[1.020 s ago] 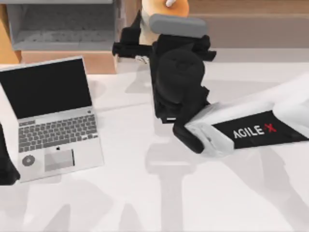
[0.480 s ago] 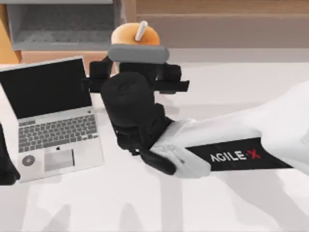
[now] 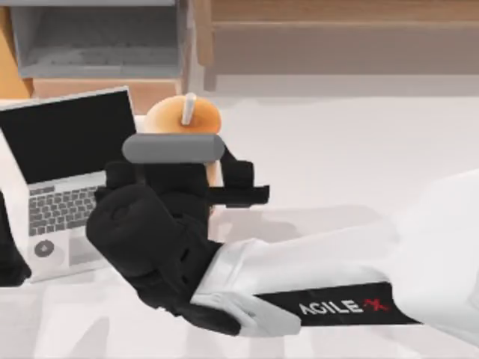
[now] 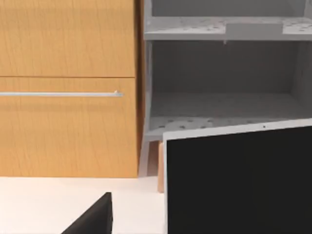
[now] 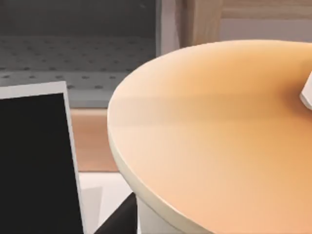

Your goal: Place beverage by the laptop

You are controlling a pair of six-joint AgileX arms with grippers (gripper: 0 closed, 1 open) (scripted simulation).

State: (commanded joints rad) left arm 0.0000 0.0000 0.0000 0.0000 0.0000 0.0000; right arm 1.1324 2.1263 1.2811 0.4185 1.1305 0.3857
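Plainly, from left to right:
Left gripper (image 3: pixel 9 254): parked at the table's left edge beside the laptop (image 3: pixel 75 179), out of the way; finger state I cannot tell.
Beverage (image 3: pixel 182 120): just right of the laptop's screen, upright, so it should not spill.
Right gripper (image 3: pixel 191 187): seemingly clamped around the cup; grip itself hidden.

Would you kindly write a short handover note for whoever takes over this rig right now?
Right claw: shut on the beverage, holding it just right of the laptop screen, at the table's left part.
Left arm: parked at the table's left edge.
Done: beverage picked up and carried next to the laptop.
Left: whether the cup already rests on the table cannot be told; lower it if needed, open the claw, pull the right arm back.
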